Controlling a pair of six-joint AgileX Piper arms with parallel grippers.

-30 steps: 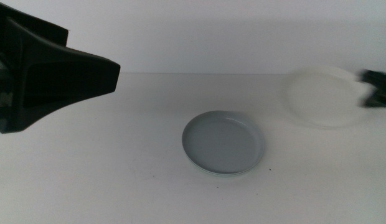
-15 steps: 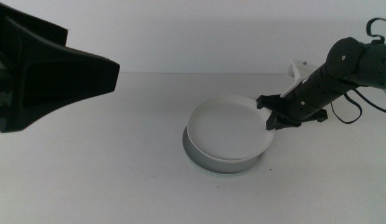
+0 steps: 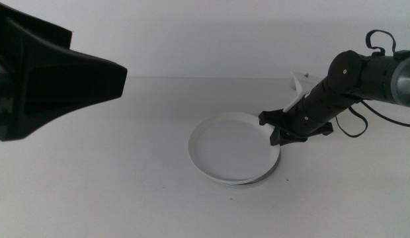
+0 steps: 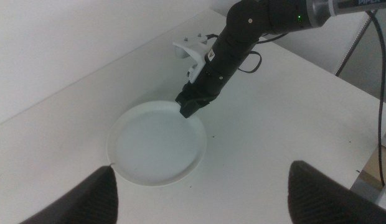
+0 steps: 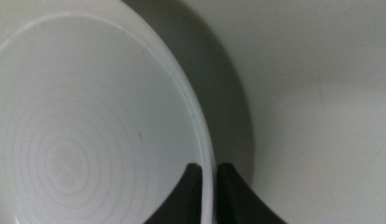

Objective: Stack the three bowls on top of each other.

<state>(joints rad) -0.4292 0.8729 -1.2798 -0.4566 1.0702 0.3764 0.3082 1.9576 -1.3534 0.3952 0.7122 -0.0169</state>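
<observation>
The white bowl point(image 3: 233, 147) is being held at the middle of the bench point(image 3: 125, 192), lying on top of the stack; beneath its near edge only a thin sliver of another rim point(image 3: 248, 183) is being shown, its colour too faint to tell. In the right wrist view the white bowl point(image 5: 87, 124) is being gripped by its rim, one dark jaw inside the rim and one outside, the two almost closed with only the thin rim between them. Farther back and to the right side of the bench, the right tool point(image 3: 279, 129) is being carried in by its dark arm point(image 3: 350, 76), pinching the bowl's far right rim. In the left wrist view the left tool point(image 4: 199, 199) is being held high above the bench, its jaws spread wide apart and empty, with the white bowl point(image 4: 157, 144) well below it.
</observation>
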